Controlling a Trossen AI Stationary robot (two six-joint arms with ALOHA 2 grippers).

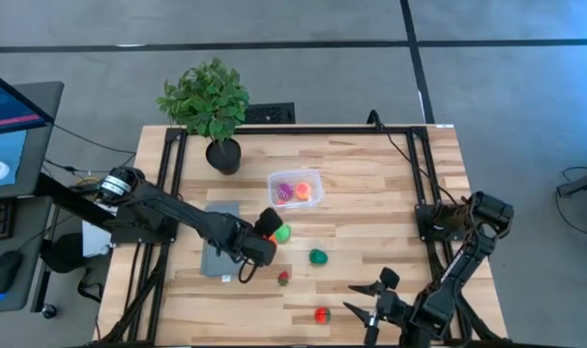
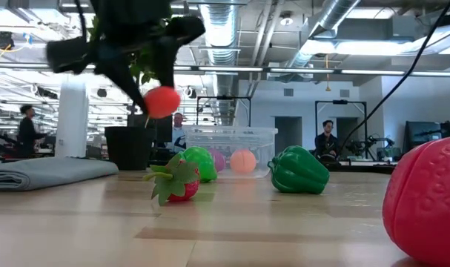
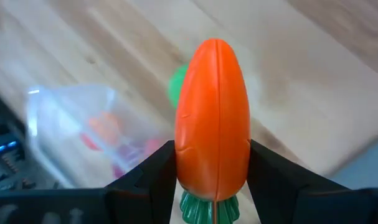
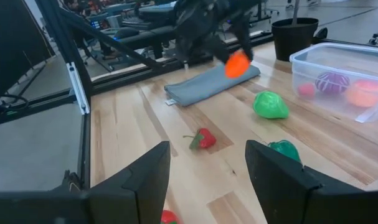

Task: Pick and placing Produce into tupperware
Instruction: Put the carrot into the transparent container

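Smooth tapered plastic carrot (image 3: 213,118) in left claw (image 3: 212,165)

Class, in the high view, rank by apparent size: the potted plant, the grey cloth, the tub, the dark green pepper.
1. Potted plant
2. Grey cloth, partly hidden under the left arm
3. Tub
4. Dark green pepper

Red toy fruit (image 2: 426,199) cut off at low view's edge.

Orange carrot (image 3: 213,118) with green stalk end, between dark fingers (image 3: 152,171). Clear tupperware (image 1: 296,188) holds purple, orange, pink pieces. Light green fruit (image 1: 282,233), dark green pepper (image 1: 318,256), red strawberry (image 1: 283,278) with green leaves, red tomato (image 1: 321,314). Grey cloth (image 1: 220,251), light wood table (image 1: 370,208).
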